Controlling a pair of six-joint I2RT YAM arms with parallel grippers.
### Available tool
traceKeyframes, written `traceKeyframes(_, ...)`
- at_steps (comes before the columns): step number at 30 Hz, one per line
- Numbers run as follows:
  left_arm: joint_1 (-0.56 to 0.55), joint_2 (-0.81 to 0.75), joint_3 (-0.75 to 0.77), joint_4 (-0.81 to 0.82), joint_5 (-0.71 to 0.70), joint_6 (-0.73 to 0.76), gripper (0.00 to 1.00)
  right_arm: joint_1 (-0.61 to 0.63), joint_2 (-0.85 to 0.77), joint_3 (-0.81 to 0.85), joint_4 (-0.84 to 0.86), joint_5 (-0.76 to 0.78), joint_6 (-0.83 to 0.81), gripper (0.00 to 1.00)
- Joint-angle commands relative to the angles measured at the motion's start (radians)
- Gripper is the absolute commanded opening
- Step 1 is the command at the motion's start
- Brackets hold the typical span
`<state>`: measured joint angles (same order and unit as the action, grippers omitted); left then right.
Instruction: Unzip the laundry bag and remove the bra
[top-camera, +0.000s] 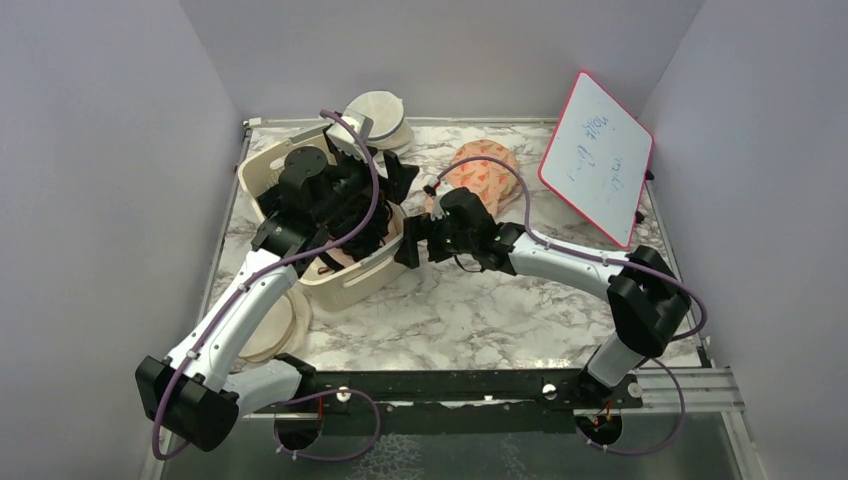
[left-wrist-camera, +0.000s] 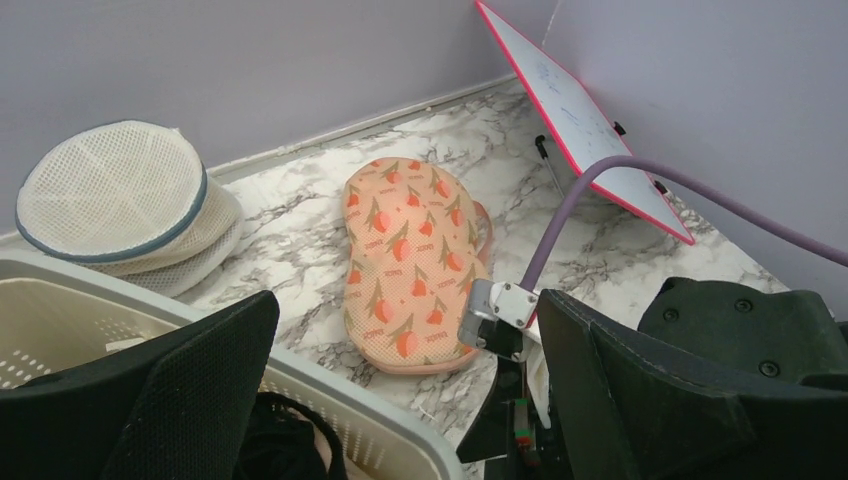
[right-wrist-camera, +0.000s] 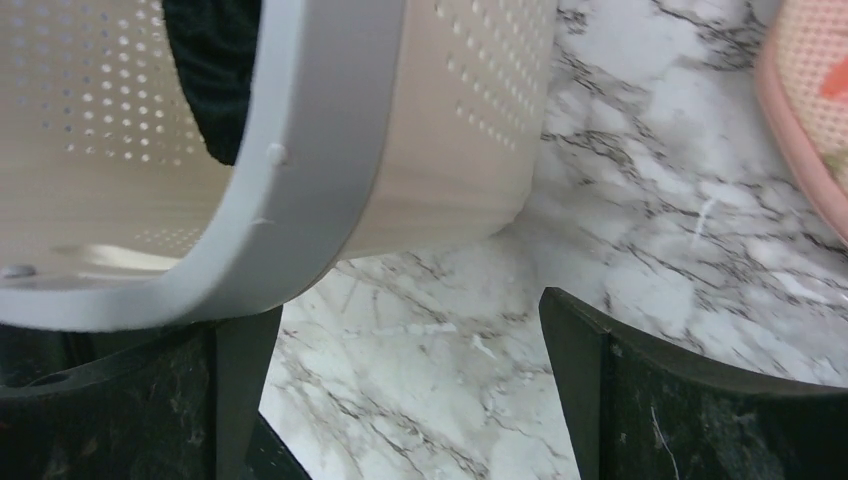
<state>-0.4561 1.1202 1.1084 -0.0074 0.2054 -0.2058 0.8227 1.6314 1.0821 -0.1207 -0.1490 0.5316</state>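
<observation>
Looking from above, we see the bag (top-camera: 484, 176) lying zipped on the table, long axis running away from us, just behind our right gripper (top-camera: 412, 243), the nearer one. Both it and the left gripper (top-camera: 345, 190) over the basket (top-camera: 360, 278) gape empty.

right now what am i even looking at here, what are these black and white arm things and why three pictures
These are two robot arms bolted to a marble-patterned table. One picture looks down from overhead; the other two come from cameras on each wrist, with the black fingers framing the view.

The left gripper hangs open over the cream perforated plastic basket, which holds dark garments. The right gripper is open beside the basket's wall. Neither holds anything.

On the table lie a peach-orange zip laundry bag, closed, cream-white round mesh cases and a red-framed whiteboard propped against the wall.
</observation>
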Motion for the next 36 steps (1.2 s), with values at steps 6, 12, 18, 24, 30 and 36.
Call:
traceKeyframes(6, -0.006, -0.03, -0.008, 0.04, -0.03, 0.017, 0.99, -0.005, -0.068, -0.003, 0.003, 0.206, -0.021, 1.0)
traceKeyframes(12, -0.006, -0.033, -0.006, 0.04, -0.024, 0.014, 0.99, -0.123, -0.048, 0.0, 0.003, 0.185, -0.083, 1.0)
traceKeyframes(18, -0.006, -0.024, -0.008, 0.04, -0.029, 0.016, 0.99, -0.23, 0.098, 0.124, -0.019, 0.112, -0.115, 0.93)
traceKeyframes(24, -0.005, -0.016, -0.008, 0.04, -0.02, 0.013, 0.99, -0.249, 0.284, 0.302, -0.12, 0.095, -0.135, 0.82)
traceKeyframes(30, -0.006, -0.016, -0.007, 0.039, -0.017, 0.011, 0.99, -0.249, 0.287, 0.216, -0.106, 0.028, -0.109, 0.77)
traceKeyframes(36, -0.006, -0.015, -0.006, 0.041, -0.008, 0.004, 0.99, -0.249, 0.17, 0.016, -0.052, 0.004, -0.103, 0.78)
